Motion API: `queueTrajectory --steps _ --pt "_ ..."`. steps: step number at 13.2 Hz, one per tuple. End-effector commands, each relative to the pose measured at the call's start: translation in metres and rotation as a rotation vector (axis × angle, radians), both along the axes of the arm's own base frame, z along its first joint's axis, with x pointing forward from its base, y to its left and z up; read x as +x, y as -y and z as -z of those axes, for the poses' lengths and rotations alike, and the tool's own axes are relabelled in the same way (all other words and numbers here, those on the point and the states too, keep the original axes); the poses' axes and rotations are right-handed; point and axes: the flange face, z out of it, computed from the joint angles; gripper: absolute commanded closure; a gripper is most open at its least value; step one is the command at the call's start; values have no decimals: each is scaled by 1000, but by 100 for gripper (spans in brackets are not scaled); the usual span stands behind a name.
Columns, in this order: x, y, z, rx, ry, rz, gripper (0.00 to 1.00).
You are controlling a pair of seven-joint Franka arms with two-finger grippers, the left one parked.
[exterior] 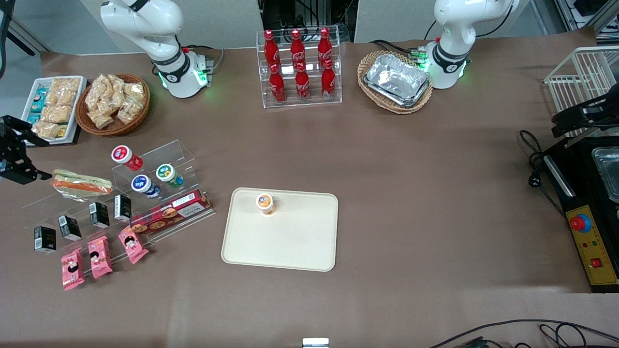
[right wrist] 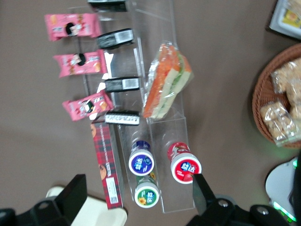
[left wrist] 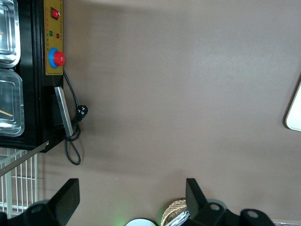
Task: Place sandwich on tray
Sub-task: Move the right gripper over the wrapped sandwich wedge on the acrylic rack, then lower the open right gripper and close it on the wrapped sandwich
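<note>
One sandwich (exterior: 81,185) lies flat on the upper step of the clear stepped shelf (exterior: 181,150), wrapped in clear plastic, its orange-red stripe and green filling showing through. My jaws (exterior: 42,175) hang at the working arm's end of the surface, high above the shelf and apart from it; in my wrist view the fingers (right wrist: 75,193) stand spread wide with nothing between them. On the same step lies a red-capped cup (exterior: 126,157), and one step lower a blue-capped cup (exterior: 144,186) and a green-capped cup (exterior: 169,175). Lower steps carry small black cartons (exterior: 99,214), the long red biscuit box (exterior: 170,212) and pink snack packets (exterior: 99,257). Well apart, toward the middle of the surface (exterior: 435,193), sits the cream tray (exterior: 280,241), holding only an orange-capped cup (exterior: 265,203) near its edge farthest from the front camera.
</note>
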Motion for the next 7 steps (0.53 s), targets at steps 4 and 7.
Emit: queueTrajectory --steps 4,7 --pt "10 31 44 -43 -116 254 0" --pt "18 48 62 -76 -112 345 0"
